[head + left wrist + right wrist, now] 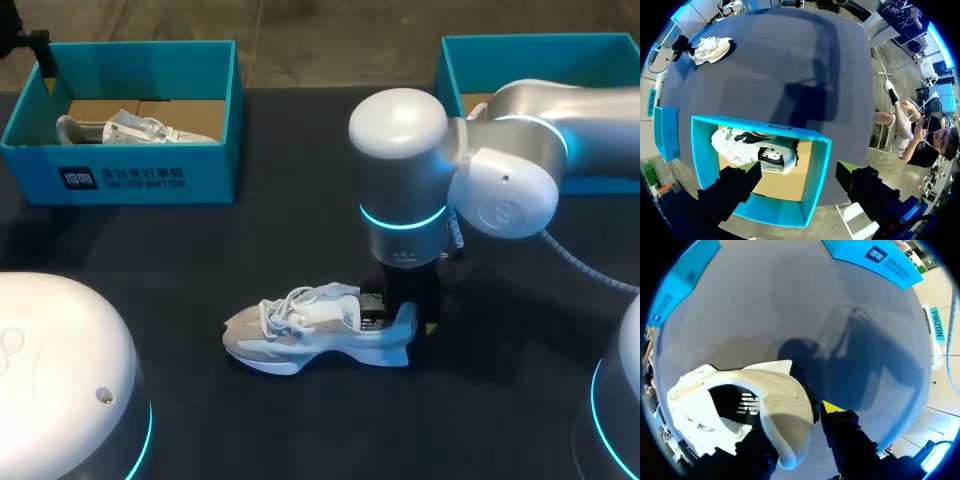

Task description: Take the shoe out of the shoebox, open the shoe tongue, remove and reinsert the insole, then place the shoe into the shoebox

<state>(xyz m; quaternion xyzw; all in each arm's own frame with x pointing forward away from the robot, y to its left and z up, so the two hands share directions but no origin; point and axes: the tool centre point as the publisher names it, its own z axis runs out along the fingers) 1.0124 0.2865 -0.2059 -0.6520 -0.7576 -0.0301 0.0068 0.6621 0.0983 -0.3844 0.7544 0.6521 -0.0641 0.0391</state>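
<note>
A white and grey sneaker stands upright in the middle of the dark table, toe to the left. My right gripper comes straight down at its heel. In the right wrist view the heel wall of the sneaker sits between the fingers of that gripper; the outer yellow tip stands just off the heel, so the jaws look open. My left gripper hangs open over the left shoebox, which holds a second sneaker.
The left teal shoebox stands at the back left with the second sneaker inside. Another teal shoebox sits at the back right, partly behind my right arm. My left arm's housing fills the near left corner.
</note>
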